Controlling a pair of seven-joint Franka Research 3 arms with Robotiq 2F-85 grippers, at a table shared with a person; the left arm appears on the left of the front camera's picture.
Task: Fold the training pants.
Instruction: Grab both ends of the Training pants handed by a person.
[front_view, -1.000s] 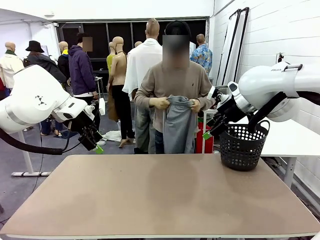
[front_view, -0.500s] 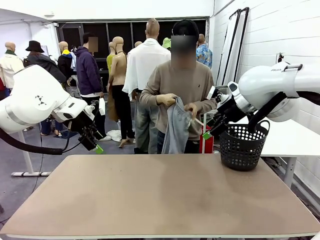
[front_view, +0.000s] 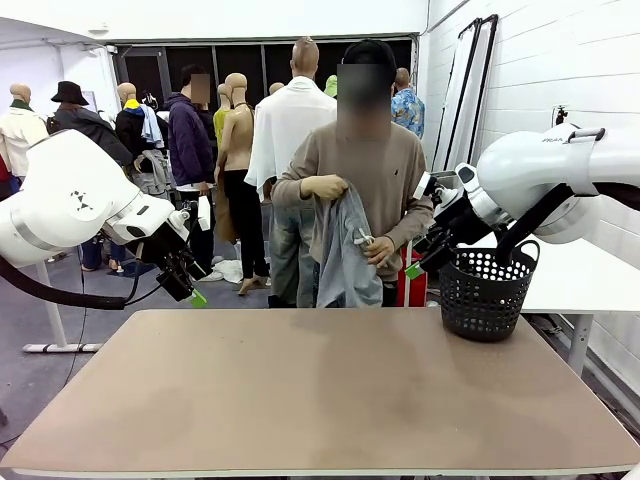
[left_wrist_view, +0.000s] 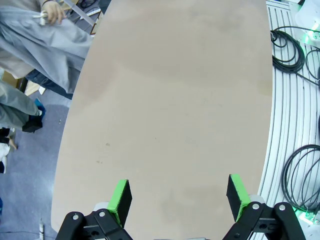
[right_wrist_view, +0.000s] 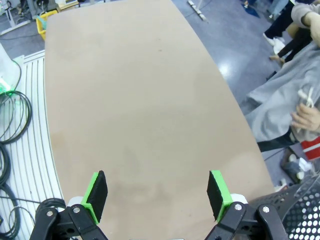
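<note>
A person at the far side of the table holds the light grey training pants (front_view: 343, 255) up in both hands, hanging off the table; one hand (front_view: 378, 250) grips the pale drawstring. The pants also hang beyond the table's edge in the left wrist view (left_wrist_view: 45, 52) and in the right wrist view (right_wrist_view: 287, 102). My left gripper (front_view: 192, 290) hovers open above the table's far left corner, its green pads (left_wrist_view: 120, 197) wide apart with nothing between them. My right gripper (front_view: 416, 262) hangs open above the far right, next to the basket, pads (right_wrist_view: 216, 192) spread and empty.
A black mesh basket (front_view: 485, 290) stands on the far right of the tan table (front_view: 320, 390). Black cables (left_wrist_view: 305, 172) lie on a white ribbed platform along the robot's side. A white table (front_view: 590, 285) stands to the right.
The person has shifted the pants from a spread hold in front of the chest to a bunched hold, one hand lowering with the drawstring. Both arms have stayed still.
</note>
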